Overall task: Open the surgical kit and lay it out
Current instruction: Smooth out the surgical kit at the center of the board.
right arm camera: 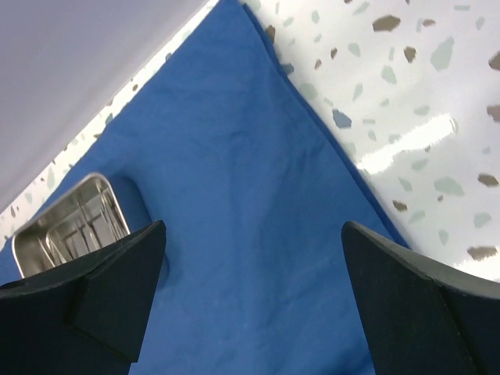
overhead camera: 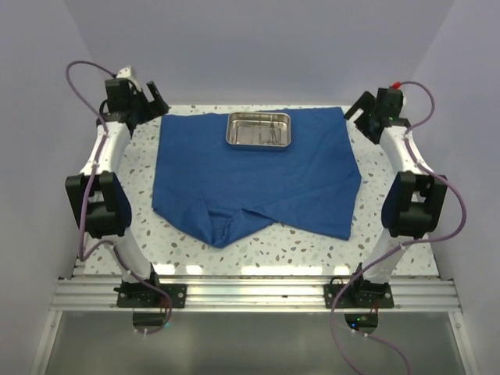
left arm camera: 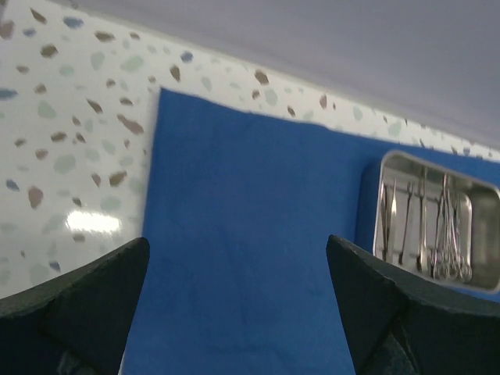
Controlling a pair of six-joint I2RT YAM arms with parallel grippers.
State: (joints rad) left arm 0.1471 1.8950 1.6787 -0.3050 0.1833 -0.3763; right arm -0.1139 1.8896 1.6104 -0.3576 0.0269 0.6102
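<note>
The royal-blue cloth wrap (overhead camera: 254, 176) lies spread over the table, its near edge folded into a point at the front. The shiny steel tray (overhead camera: 258, 130) sits on its far middle and holds thin steel tweezers and scissors (left arm camera: 426, 226). My left gripper (overhead camera: 152, 100) hovers open and empty at the cloth's far left corner; the cloth (left arm camera: 242, 250) shows between its fingers. My right gripper (overhead camera: 361, 105) hovers open and empty at the far right corner, over the cloth (right arm camera: 250, 234), with the tray (right arm camera: 66, 226) at its left.
The speckled white table (overhead camera: 137, 180) shows bare strips left and right of the cloth. Grey walls close in on three sides. Both arms stand along the table's side edges, with purple cables looping from them.
</note>
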